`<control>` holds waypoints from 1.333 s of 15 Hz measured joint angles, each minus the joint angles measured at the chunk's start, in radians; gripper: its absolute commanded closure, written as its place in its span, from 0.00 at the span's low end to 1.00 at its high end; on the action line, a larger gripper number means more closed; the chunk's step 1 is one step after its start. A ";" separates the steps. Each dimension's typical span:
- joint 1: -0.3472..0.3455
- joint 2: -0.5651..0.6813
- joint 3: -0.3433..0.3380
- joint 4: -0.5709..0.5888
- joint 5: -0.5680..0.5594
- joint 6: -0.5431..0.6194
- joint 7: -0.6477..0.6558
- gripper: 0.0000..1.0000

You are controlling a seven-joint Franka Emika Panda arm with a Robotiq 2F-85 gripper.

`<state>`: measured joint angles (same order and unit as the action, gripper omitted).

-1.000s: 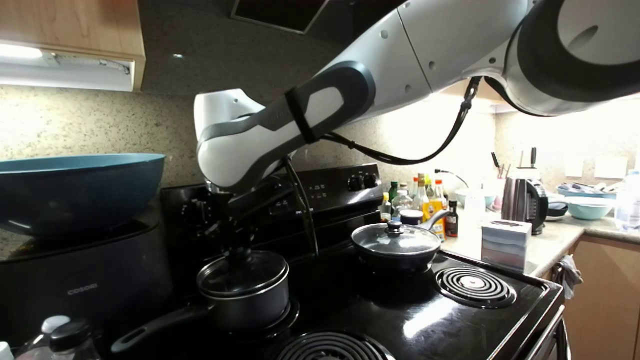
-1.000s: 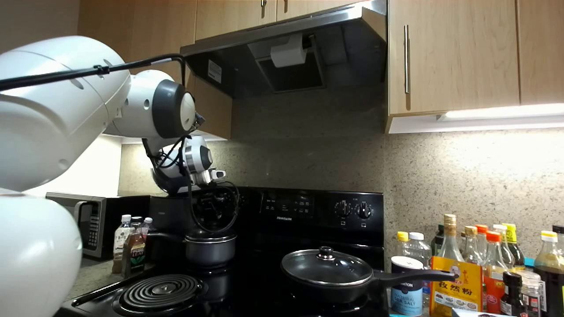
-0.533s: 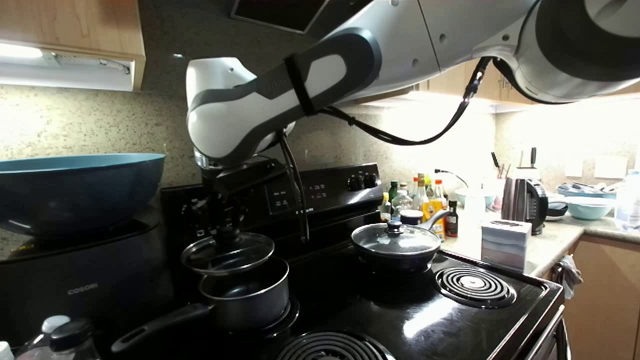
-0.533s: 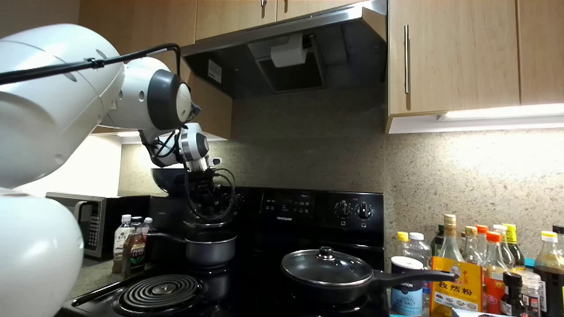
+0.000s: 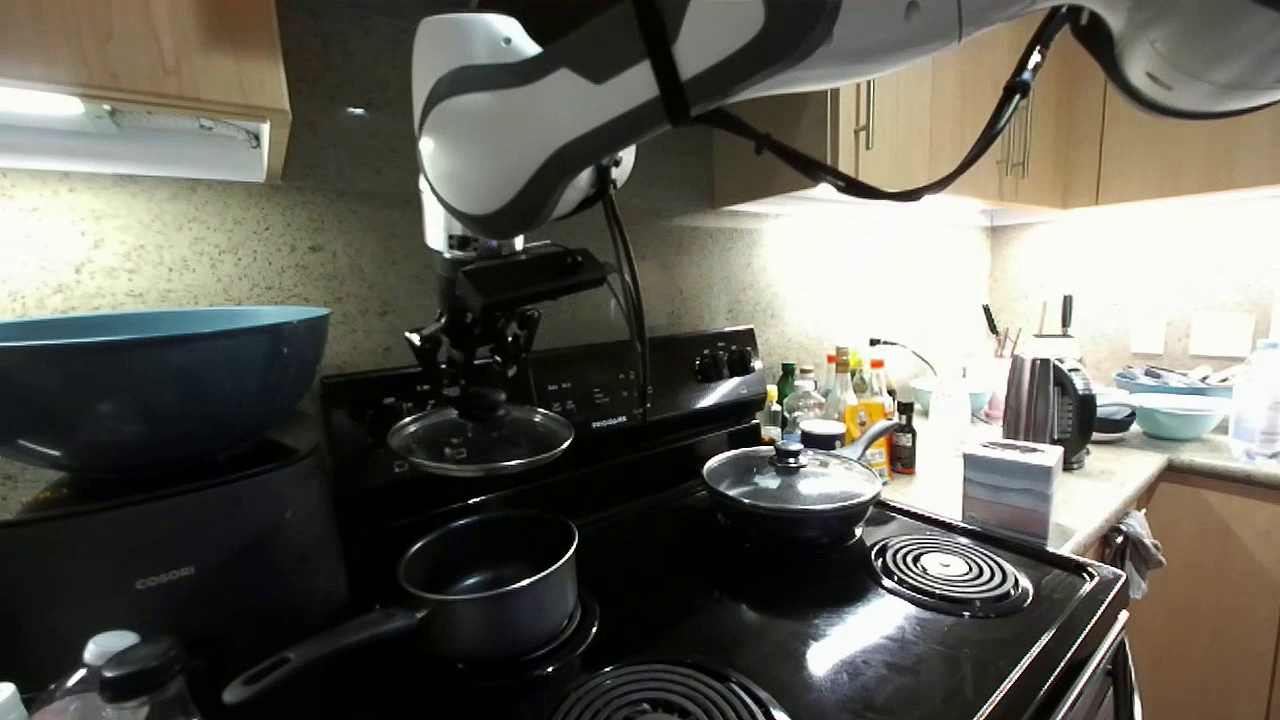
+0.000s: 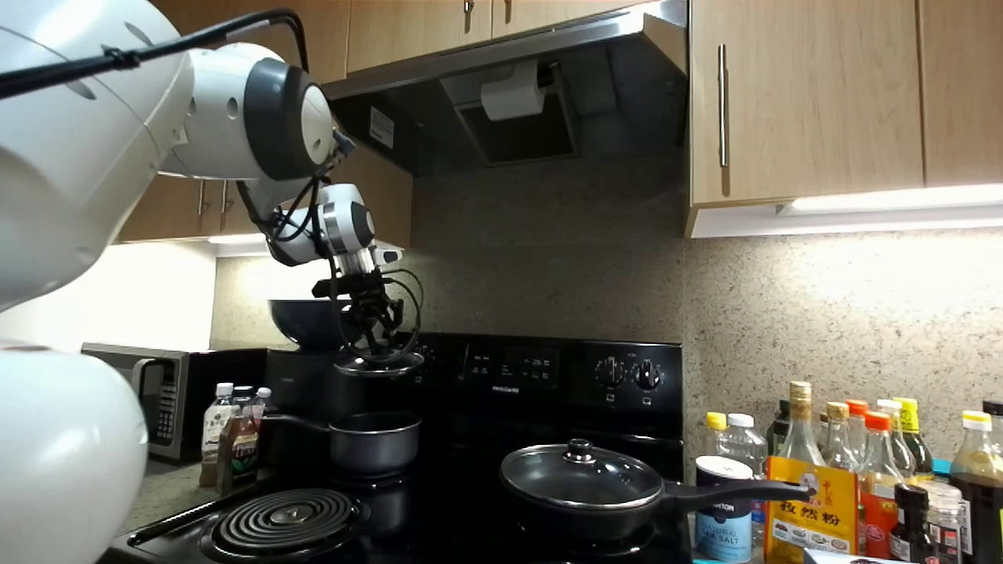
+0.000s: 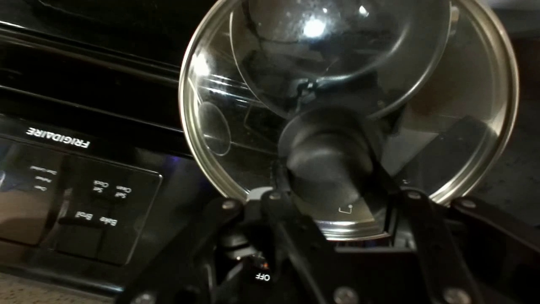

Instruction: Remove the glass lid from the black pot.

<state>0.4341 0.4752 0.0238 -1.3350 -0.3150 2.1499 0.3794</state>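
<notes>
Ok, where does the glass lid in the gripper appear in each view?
In an exterior view: the glass lid is left of centre, above the black pot.
In an exterior view: glass lid left of centre.
Wrist view: glass lid fills upper centre to right, top cropped.
Shared landmark: FRIGIDAIRE lettering, upside down in the wrist view.

The rounded white arm point(image 5: 870, 45) has dark-grey bands point(image 6: 277, 117), a black strap point(image 5: 661, 60) and black cables point(image 6: 55, 74); silver screws point(image 7: 346, 294) dot the black tool point(image 7: 329, 162).
</notes>
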 measured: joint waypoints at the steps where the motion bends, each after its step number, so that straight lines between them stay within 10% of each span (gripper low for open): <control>1: -0.001 -0.030 -0.008 -0.033 0.000 0.001 0.019 0.53; 6: -0.001 -0.096 -0.020 -0.115 0.000 0.006 0.042 0.53; 7: -0.001 -0.096 -0.020 -0.118 0.000 0.007 0.042 0.78; 20: -0.085 -0.144 -0.055 -0.260 -0.066 0.004 0.126 0.78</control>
<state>0.3493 0.3312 -0.0308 -1.5949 -0.3813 2.1534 0.5053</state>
